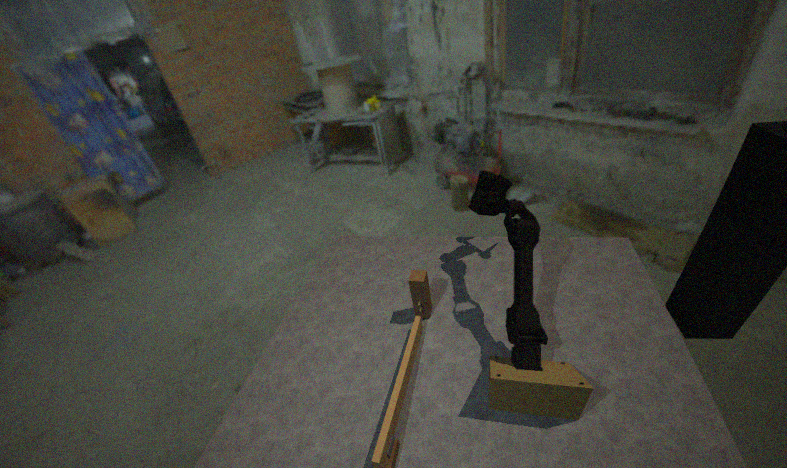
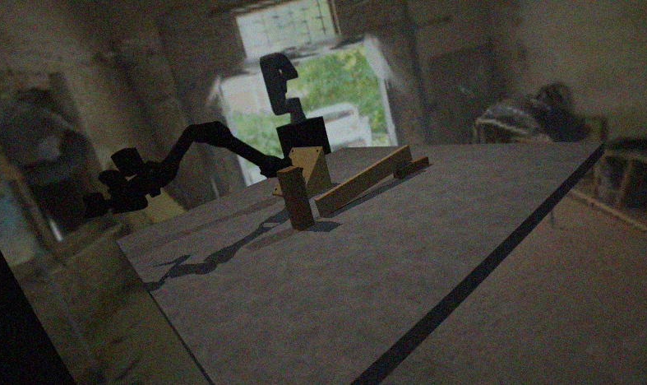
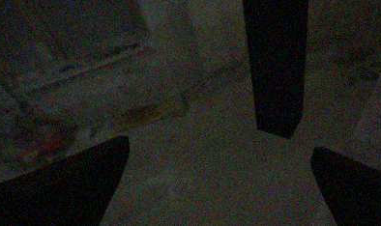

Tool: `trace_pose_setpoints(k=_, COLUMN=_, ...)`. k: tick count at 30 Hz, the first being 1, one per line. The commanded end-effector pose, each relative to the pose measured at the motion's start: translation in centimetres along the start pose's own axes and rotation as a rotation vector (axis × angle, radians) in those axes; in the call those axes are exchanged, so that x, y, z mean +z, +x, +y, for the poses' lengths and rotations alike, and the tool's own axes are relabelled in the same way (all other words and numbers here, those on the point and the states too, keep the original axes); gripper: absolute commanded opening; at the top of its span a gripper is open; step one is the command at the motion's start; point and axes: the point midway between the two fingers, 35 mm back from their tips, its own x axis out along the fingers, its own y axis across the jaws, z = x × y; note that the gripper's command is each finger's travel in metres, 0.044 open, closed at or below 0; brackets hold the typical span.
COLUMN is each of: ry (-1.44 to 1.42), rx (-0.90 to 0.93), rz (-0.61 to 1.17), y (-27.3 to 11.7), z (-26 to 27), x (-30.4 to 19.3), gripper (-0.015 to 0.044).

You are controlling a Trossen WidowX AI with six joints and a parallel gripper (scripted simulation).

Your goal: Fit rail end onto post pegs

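so the fingers are spread wide with nothing between them, up in the air and well apart from the wood. the long wooden bed rail [image 1: 400, 384] [image 2: 363, 181] is below the fingers and on the robot base's side of them, sloping down to the table [image 1: 302, 372] [image 2: 387, 267]. its low end sits just beside the short wooden post [image 1: 420, 293] [image 2: 295, 198], which is nearer the fingers than the low footboard block [image 2: 413, 166] under the raised end.

Black arm [image 1: 523, 273] [image 2: 212, 132] outstretched, bent midway, gripper [image 1: 490, 193] [image 2: 96, 205] [image 3: 219, 150] raised, empty, fingers spread wide
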Motion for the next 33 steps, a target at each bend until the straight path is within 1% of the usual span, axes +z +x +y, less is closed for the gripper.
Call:
trace_pose_setpoints(k=1, ry=-0.180, rx=0.093, rz=0.130, y=-2.8, z=1.7, x=-4.8, gripper=0.0440)
trace_pose_setpoints(k=4, ry=-0.350, rx=0.183, rz=0.233, y=-6.0, z=2.8, x=-8.8, gripper=0.0440)
trace_pose_setpoints(k=8, ry=-0.580, rx=0.329, rz=0.356, y=-11.1, z=3.8, x=-13.7, gripper=0.0440)
trace_pose_setpoints(k=12, ry=-0.807, rx=0.498, rz=0.454, y=-17.1, z=4.1, x=-17.9, gripper=0.0440)
trace_pose_setpoints(k=17, ry=-1.081, rx=0.734, rz=0.539, y=-25.0, z=3.2, x=-21.9, gripper=0.0440)
trace_pose_setpoints(k=21, ry=-1.303, rx=0.937, rz=0.573, y=-31.3, z=1.5, x=-24.1, gripper=0.0440)
trace_pose_setpoints(k=25, ry=-1.526, rx=1.183, rz=0.583, y=-38.1, z=-1.2, x=-25.5, gripper=0.0440)
trace_pose_setpoints(k=30, ry=-1.794, rx=1.510, rz=0.539, y=-45.9, z=-5.7, x=-25.7, gripper=0.0440)
trace_pose_setpoints(k=33, ry=-1.961, rx=1.697, rz=0.487, y=-50.0, z=-9.3, x=-25.8, gripper=0.0440)
